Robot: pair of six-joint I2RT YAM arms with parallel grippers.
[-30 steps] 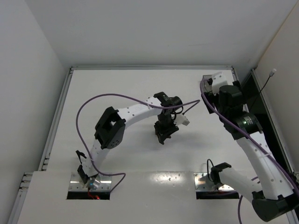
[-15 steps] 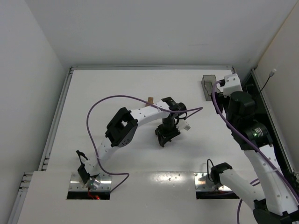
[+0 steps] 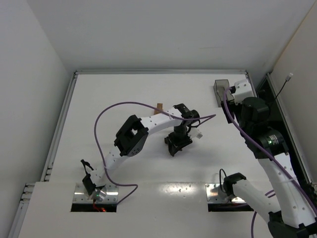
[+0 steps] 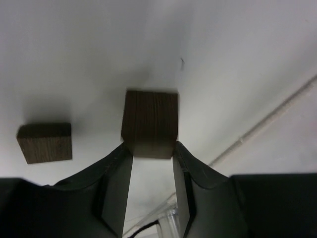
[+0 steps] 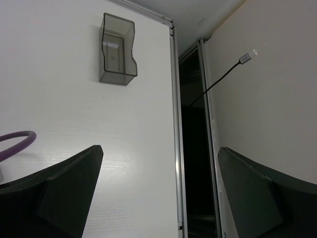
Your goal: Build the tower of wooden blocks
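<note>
The left hand (image 3: 177, 144) is hanging over the middle of the white table (image 3: 109, 94), with its arm arching in from the near-left base and a purple cable (image 3: 124, 103) looping above the forearm. In the wrist view this hand is clenching a dark brown block (image 4: 150, 121) by its near end, with one finger (image 4: 118, 191) pressing on each side and the wood grain running away from the camera (whether the block is resting on the table or is just clear of it cannot be told from here). A second dark brown block (image 4: 45, 143) is lying flat on the table, off to the left in that view and apart from the gripped one. The wood block tower (image 3: 159, 106) is showing from overhead only as a small tan piece, peeking out just behind the left forearm on the far side of the arm; its base is hidden. The right hand (image 5: 159, 150) is hovering at the far right of the table with its fingers spread wide and gripping nothing. Its wrist camera is looking across bare table at a dark translucent tray (image 5: 117, 49), which is standing near the table's right edge rail.
</note>
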